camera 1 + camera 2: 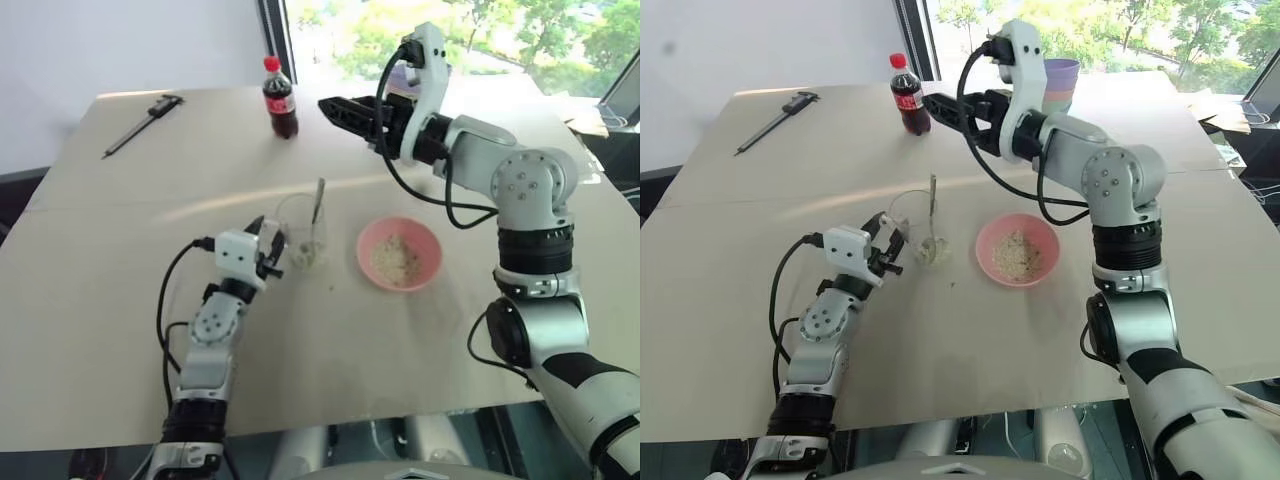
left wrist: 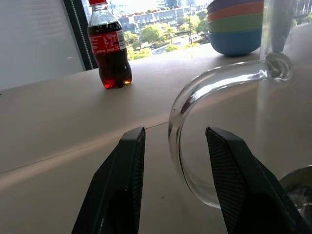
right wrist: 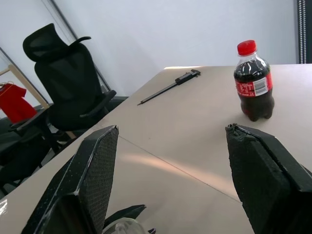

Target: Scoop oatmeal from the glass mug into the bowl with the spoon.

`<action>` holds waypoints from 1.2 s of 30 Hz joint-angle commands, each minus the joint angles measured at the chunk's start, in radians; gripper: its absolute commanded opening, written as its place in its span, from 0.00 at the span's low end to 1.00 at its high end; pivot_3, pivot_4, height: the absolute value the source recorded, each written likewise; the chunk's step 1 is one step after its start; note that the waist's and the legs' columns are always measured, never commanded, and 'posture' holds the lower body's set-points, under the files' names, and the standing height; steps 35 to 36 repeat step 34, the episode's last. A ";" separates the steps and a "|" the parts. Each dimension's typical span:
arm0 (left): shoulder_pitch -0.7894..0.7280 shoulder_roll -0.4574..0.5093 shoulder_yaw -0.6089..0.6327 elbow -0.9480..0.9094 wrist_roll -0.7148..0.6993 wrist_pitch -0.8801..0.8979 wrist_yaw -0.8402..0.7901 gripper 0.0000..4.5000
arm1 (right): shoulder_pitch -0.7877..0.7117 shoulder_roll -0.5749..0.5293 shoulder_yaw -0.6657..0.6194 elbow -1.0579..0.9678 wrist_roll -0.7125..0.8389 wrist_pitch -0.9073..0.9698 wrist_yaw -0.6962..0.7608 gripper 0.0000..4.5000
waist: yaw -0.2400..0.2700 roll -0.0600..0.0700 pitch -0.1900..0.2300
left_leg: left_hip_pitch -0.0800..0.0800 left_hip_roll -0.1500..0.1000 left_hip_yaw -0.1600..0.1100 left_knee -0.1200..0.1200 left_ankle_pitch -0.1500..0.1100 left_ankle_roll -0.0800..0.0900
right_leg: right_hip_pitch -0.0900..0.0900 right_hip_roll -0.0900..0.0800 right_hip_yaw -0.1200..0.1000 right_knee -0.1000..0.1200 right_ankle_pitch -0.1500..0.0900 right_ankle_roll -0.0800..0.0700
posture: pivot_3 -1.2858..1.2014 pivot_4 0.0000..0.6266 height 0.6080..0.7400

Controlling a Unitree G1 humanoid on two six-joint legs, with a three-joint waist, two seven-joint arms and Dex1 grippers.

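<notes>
A dark cola bottle (image 2: 109, 46) with a red cap and a red label is recorded at the far side of the table (image 1: 120, 330); white lettering is present on the label but cannot be read. No other writing is made out.

The glass mug (image 1: 303, 232) is clear, cylindrical and thin-walled, and stands upright near the table's middle. The spoon (image 1: 317, 205), of shiny silver metal, is stood in it, handle leaning against the rim. A small pale residue is seen at the mug's base. The bowl (image 1: 399, 252), pink, round and shallow, is set just beside the mug on the robot's right, apart from it. The oatmeal (image 1: 396, 258), a flaky beige heap, lies in this bowl.

The left gripper (image 1: 268, 243) is found partly open around the mug's curved glass handle (image 2: 195, 122), gripping nothing; in the left wrist view the handle loop passes between the black textured fingers (image 2: 122, 185) without evident clamping. The right gripper (image 1: 335, 107) is held raised above the table near the bottle, jaws wide apart and empty.

A stack of purple, orange, green and blue bowls (image 2: 236, 24) is shown plainly in the left wrist view. A black office chair (image 3: 68, 78) is shown in the right wrist view, along with a long black caliper (image 3: 170, 85) on the far table corner.
</notes>
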 commanded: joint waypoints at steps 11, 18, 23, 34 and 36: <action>0.304 0.113 0.110 -0.495 -0.098 0.181 -0.068 0.45 | 0.417 -0.255 -0.078 -0.288 -0.040 -0.201 0.275 0.79 | 0.013 0.000 0.000 | -0.002 0.000 -0.001 0.000 -0.002 0.004 | 0.000 -0.001 -0.001 -0.002 0.000 0.000 | 0.52 0.24 1.00; 0.639 0.081 0.139 -0.588 -0.142 0.177 -0.128 0.60 | 0.963 -0.407 -0.147 -0.301 -0.206 -0.529 0.533 0.97 | 0.026 -0.002 0.000 | 0.001 0.001 0.000 -0.001 -0.003 0.005 | 0.003 0.001 -0.001 -0.002 0.000 0.000 | 0.52 0.24 1.00; 0.715 0.054 0.111 -0.546 -0.103 0.188 -0.115 0.99 | 1.214 -0.376 -0.161 -0.249 -0.288 -0.734 0.584 1.00 | 0.030 0.003 0.003 | 0.016 0.002 -0.001 -0.004 -0.005 0.009 | 0.025 0.005 -0.004 -0.019 -0.001 0.001 | 0.52 0.24 1.00; 0.722 0.059 0.087 -0.495 -0.127 0.134 -0.210 0.99 | 1.274 -0.409 -0.102 -0.236 -0.329 -0.828 0.693 1.00 | 0.028 -0.002 0.006 | 0.031 0.007 0.004 -0.001 -0.007 0.010 | 0.038 0.006 -0.002 -0.020 -0.004 0.004 | 0.52 0.24 1.00; 0.722 0.059 0.087 -0.495 -0.127 0.134 -0.210 0.99 | 1.274 -0.409 -0.102 -0.236 -0.329 -0.828 0.693 1.00 | 0.028 -0.002 0.006 | 0.031 0.007 0.004 -0.001 -0.007 0.010 | 0.038 0.006 -0.002 -0.020 -0.004 0.004 | 0.52 0.24 1.00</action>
